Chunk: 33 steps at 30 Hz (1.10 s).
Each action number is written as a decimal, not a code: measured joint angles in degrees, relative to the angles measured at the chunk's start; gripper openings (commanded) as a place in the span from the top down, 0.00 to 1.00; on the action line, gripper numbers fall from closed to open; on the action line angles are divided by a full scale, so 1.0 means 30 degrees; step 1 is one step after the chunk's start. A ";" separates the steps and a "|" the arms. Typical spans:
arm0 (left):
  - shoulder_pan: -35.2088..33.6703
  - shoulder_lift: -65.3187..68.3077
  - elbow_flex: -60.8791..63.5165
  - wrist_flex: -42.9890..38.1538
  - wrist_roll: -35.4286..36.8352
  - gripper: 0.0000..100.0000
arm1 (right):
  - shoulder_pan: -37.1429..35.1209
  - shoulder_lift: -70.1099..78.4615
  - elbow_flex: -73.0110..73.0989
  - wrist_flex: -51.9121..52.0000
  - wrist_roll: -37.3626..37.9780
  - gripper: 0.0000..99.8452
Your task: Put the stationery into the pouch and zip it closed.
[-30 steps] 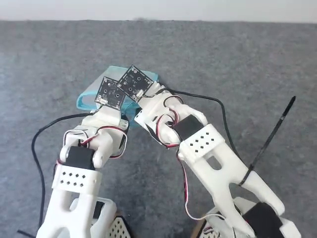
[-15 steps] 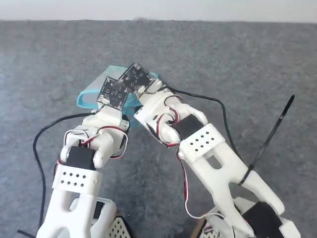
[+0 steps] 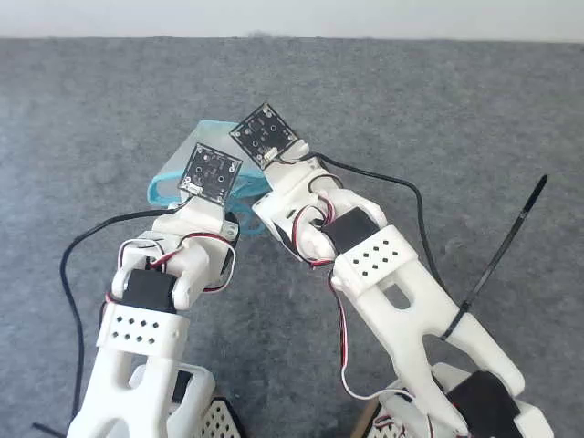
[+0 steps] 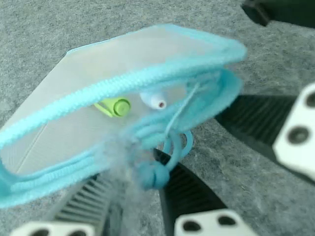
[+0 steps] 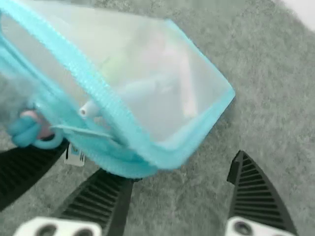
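High view has the left arm (image 3: 173,274) and the right arm (image 3: 374,260) leaning in from the near edge and meeting over the pouch (image 3: 180,164), a translucent bag with cyan trim at the far-left part of the grey table (image 3: 438,109); whether the bag rests on the surface or is held just above it cannot be told from here. Left wrist view looks straight into the pouch's mouth, which gapes with the zipper (image 4: 128,83) undone; inside, a green pen (image 4: 114,106) and a white-tipped pen (image 4: 155,102) lie side by side, their ends toward the opening; a cyan zip cord (image 4: 177,144) loops down from the lower lip and ends in a bead (image 4: 153,177), both right at the left gripper (image 4: 133,172); blur covers that spot, so I cannot tell whether this gripper is pinching the lip, the cord or nothing. Right wrist view shows the right gripper (image 5: 182,172) partly open; one of its fingers (image 5: 106,196) is tucked beneath the pouch's trimmed edge, the other stands apart from the bag over bare table; pale shapes show through the pouch's wall there, too blurred to name.
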State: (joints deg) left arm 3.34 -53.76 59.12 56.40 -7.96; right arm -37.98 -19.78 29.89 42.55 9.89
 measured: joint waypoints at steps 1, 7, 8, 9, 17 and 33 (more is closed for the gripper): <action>0.0000 0.0000 0.0000 0.0000 0.0000 0.99 | 0.0205 0.0000 0.0000 0.0410 -0.0234 0.72; 0.0000 0.0000 0.0029 0.0000 0.0205 0.99 | 0.1465 0.0000 0.0000 0.1319 -0.2549 0.72; 0.0000 0.0000 0.0029 0.0000 0.0410 0.99 | 0.1407 0.0000 0.0000 0.1319 -0.2637 0.72; 0.0000 0.0000 0.0029 0.0000 0.0469 0.99 | 0.1348 0.0000 0.0000 0.1348 -0.2813 0.72; -0.0059 0.0000 0.0029 0.0000 0.0498 0.99 | 0.0352 -0.0029 0.0000 0.1875 -0.2989 0.72; -0.0059 0.0000 0.0029 0.0000 0.0527 0.99 | -0.1201 -0.6212 0.5568 -0.0117 0.4337 0.63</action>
State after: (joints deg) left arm 3.16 -53.76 59.21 56.40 -6.37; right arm -41.58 -38.42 46.59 42.20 22.90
